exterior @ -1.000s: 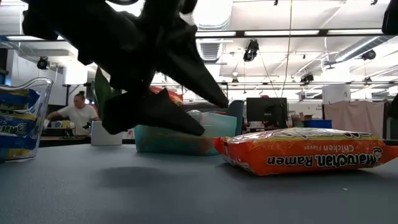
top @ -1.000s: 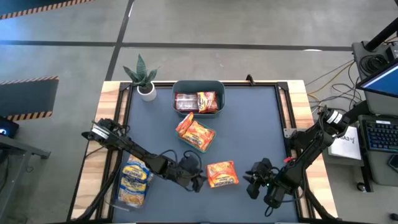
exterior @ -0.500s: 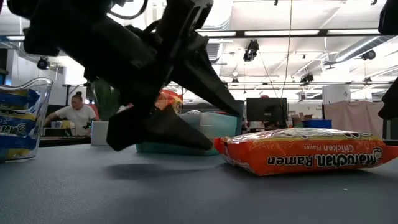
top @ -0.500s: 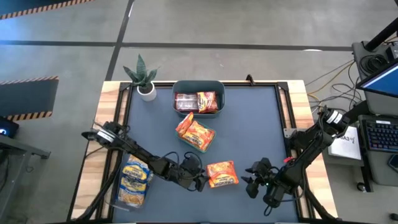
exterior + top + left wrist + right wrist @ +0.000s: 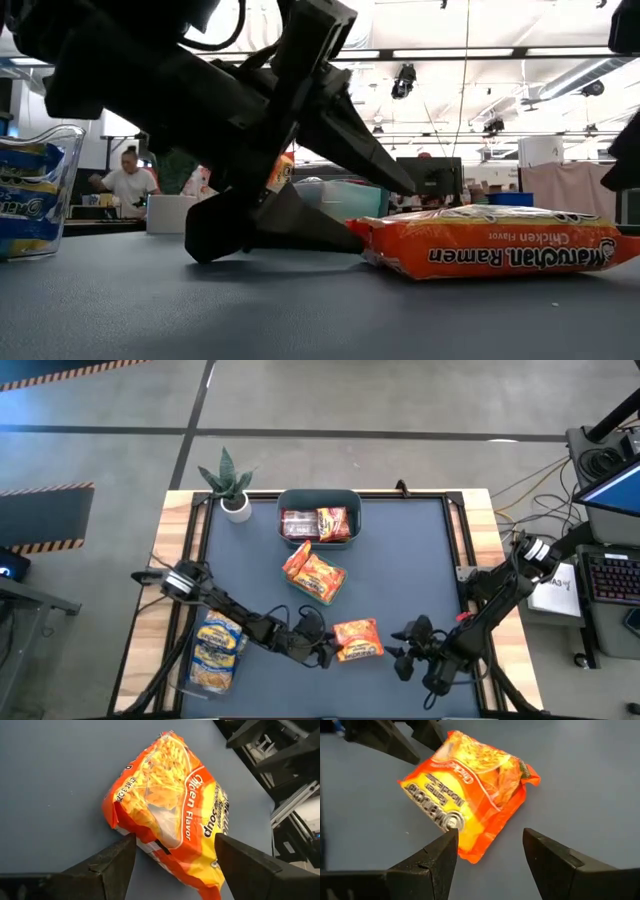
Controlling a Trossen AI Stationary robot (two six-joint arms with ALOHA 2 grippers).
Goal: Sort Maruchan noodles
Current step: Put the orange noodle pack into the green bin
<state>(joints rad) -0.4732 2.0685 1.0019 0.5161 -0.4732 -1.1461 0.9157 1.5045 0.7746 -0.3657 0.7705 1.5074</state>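
The left gripper (image 5: 172,852) stands wide at one end of an orange noodle packet (image 5: 357,639) lying flat near the table's front edge; the right gripper (image 5: 490,851), also spread, faces its other end. Light, crinkly and slippery, it seems best pinched across a sealed edge. Farther back lie two packets (image 5: 314,573), then a tub (image 5: 319,500).

From above we look straight down on the whole table (image 5: 400,560); low, we look level across it; each wrist view sits close, from opposite sides, over the same orange packet (image 5: 170,815).
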